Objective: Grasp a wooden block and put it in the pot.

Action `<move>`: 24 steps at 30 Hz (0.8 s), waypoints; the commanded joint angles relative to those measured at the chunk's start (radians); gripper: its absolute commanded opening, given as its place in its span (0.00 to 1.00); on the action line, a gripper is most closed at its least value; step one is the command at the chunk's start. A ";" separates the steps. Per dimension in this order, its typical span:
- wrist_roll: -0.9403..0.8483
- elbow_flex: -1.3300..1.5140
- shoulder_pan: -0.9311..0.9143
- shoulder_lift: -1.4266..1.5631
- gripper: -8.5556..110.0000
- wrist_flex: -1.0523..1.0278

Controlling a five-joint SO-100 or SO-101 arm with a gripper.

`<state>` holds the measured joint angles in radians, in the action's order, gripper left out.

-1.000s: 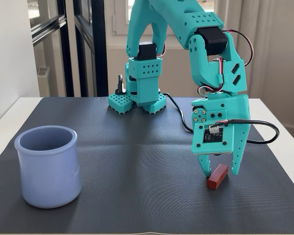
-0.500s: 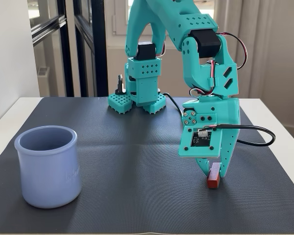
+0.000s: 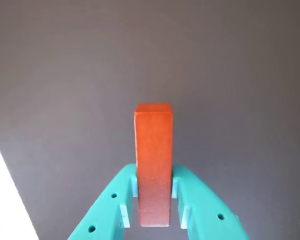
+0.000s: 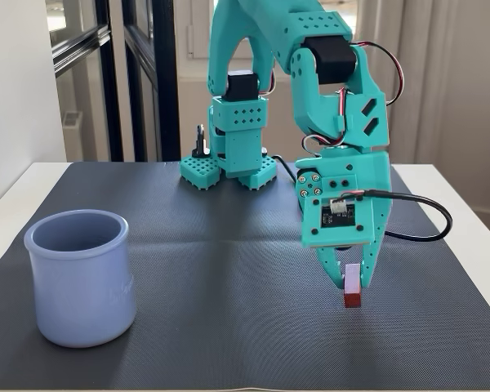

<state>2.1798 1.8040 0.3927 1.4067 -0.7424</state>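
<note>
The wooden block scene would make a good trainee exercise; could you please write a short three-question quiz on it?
1. True or false: the end effector is shut on the wooden block.
2. In the fixed view, the pot stands: A) left of the block, B) right of it, C) directly under it.
3. Fill in: everything sits on a dark ____.

Key: 1 true, as the wrist view shows both fingers pressed against the block. 2 A. 3 mat.
</note>
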 commanded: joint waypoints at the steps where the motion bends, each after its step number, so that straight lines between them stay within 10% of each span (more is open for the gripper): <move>1: -0.058 -0.015 -0.040 0.106 0.12 0.006; 24: -0.833 -0.015 -0.411 0.377 0.12 0.006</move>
<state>1.3944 1.8055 0.0307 1.7303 -0.7424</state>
